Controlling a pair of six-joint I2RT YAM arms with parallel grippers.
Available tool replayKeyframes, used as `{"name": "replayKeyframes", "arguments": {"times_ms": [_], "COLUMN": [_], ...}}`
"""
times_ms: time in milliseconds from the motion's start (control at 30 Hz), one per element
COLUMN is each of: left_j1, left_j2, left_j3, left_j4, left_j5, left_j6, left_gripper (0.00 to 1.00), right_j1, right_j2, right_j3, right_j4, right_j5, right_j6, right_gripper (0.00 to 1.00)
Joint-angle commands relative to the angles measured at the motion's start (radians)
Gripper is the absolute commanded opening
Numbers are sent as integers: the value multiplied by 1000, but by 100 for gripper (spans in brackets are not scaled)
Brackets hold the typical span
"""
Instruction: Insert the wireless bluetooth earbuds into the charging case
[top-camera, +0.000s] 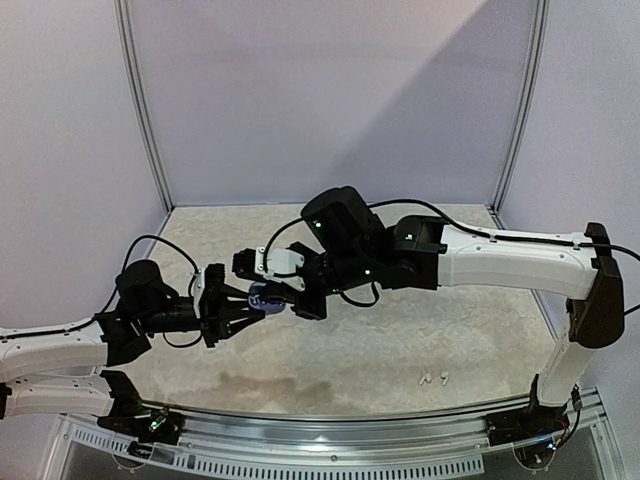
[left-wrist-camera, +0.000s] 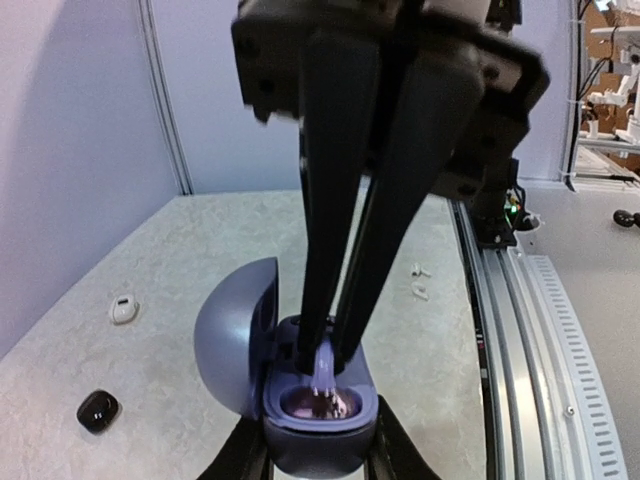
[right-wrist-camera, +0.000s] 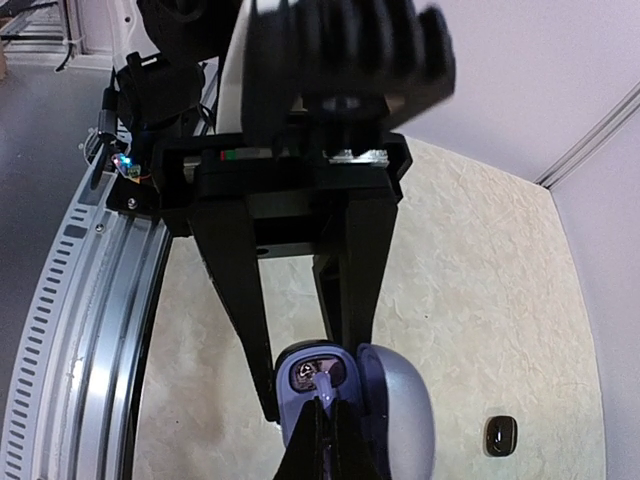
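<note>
Jaws of the right gripper (left-wrist-camera: 326, 352) pinch a purplish earbud (left-wrist-camera: 322, 378) into the open case (left-wrist-camera: 300, 440) clamped by the left gripper (top-camera: 250, 306); seating seems underway; next, release gently.

Open purple case (left-wrist-camera: 318, 425), right tool (left-wrist-camera: 328, 345) pinching purplish earbud (left-wrist-camera: 323, 376) inside it

The charging case (top-camera: 266, 298) sits in the left tool (top-camera: 250, 307) above mid-tabletop (top-camera: 400, 335), the right tool (left-wrist-camera: 330, 355) dipping into it from the right, and two earbuds (top-camera: 433, 378) lie near the front-right edge.
</note>
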Motion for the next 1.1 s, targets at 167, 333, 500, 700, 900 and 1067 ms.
{"name": "replayKeyframes", "arguments": {"times_ms": [167, 333, 500, 700, 900, 1067], "left_j1": [-8, -8, -7, -8, -8, -11], "left_j2": [-5, -2, -15, -15, -1, -2], "left_j3": [5, 13, 17, 25, 45, 56], "left_j4": [224, 199, 133, 47, -35, -126], "left_j5": [10, 19, -5, -36, -78, -87], "left_j6": [-33, -18, -45, -56, 92, 480], "left_gripper": [0, 0, 0, 0, 0, 0], "right_j1": [-18, -19, -19, -18, -22, -45], "right_j2": [-69, -47, -47, -106, -166, -132], "right_j3": [-111, -59, -12, 23, 59, 48], "right_j4": [55, 12, -61, -70, 16, 145], "right_j5": [-50, -36, -7, 34, 7, 287], "right_j6": [73, 62, 54, 58, 94, 238], "right_gripper": [0, 6, 15, 23, 33, 45]}}
